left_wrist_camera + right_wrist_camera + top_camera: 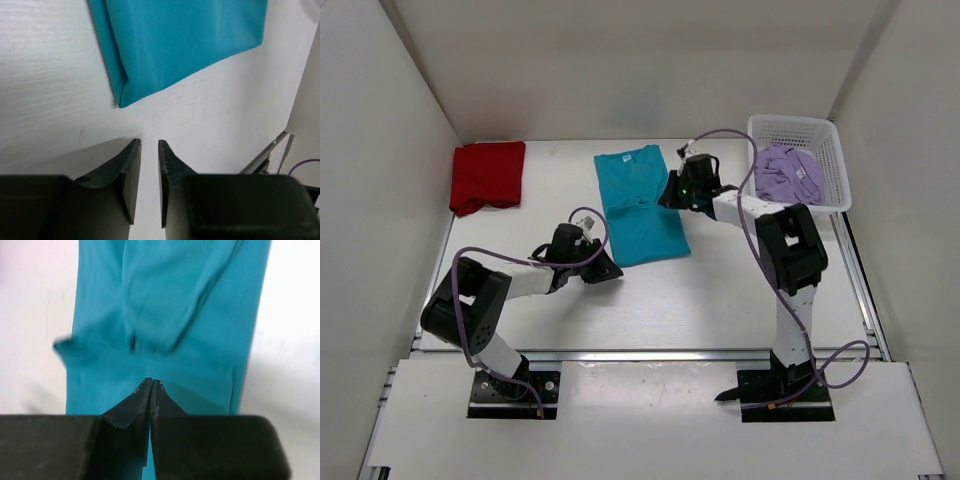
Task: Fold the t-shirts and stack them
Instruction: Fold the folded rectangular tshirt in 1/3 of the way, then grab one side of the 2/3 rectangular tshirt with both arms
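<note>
The teal blue t-shirt (638, 205) lies flat in the middle of the table, folded into a long narrow strip with its neck at the far end. My right gripper (672, 190) is at its right edge; in the right wrist view the gripper (151, 381) is shut, hovering over the teal cloth (165, 305) with no cloth seen pinched. My left gripper (603, 270) is just off the shirt's near left corner (180, 40); its jaws (149, 142) stand narrowly open and empty over bare table. The dark red t-shirt (487, 176) lies folded at the far left. The lavender t-shirt (788, 173) lies crumpled in the basket.
The white lattice basket (833, 150) stands at the far right corner. White walls close in the table on the left, back and right. A metal rail (265, 155) runs along the table edge.
</note>
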`<state>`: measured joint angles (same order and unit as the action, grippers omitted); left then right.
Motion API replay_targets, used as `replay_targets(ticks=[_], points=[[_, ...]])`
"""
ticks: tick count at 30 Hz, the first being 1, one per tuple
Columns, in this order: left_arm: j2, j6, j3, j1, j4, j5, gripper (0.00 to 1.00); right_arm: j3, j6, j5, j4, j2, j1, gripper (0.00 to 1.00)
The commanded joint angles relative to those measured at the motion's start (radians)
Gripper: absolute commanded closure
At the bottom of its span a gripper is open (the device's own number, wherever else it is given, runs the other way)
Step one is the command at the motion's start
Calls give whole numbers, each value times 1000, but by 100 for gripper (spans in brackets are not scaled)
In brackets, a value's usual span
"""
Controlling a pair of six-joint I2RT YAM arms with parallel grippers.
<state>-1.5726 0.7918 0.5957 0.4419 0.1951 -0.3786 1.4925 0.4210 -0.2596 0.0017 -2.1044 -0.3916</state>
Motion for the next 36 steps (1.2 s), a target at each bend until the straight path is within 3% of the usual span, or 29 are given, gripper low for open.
replay_targets(ticks=[1,4,7,16,19,22,25,28,31,35,36], points=[[26,-14,15,-12,-43,39,68,-203,-13,-36,36,174,-12,100],[33,17,-33,-52,4,38,65,-456,25,-46,151,329,28,100],[26,14,-28,-51,4,56,61,-596,55,-79,185,386,80,100],[-49,11,6,-49,1,78,52,-764,42,-113,179,440,108,98],[-72,-5,22,-32,-34,96,51,-801,45,-95,185,506,128,72],[-96,1,32,-26,-23,107,52,-807,50,-138,199,511,145,59],[-104,3,32,-26,-13,121,57,-779,53,-182,208,457,134,54],[-118,12,38,-40,1,130,68,-736,68,-233,227,365,125,56],[-125,23,39,-43,17,141,67,-726,110,-276,273,325,132,62],[-136,29,44,-46,33,139,67,-700,111,-274,278,297,132,82],[-141,32,36,-49,38,138,72,-701,111,-268,281,296,132,89]])
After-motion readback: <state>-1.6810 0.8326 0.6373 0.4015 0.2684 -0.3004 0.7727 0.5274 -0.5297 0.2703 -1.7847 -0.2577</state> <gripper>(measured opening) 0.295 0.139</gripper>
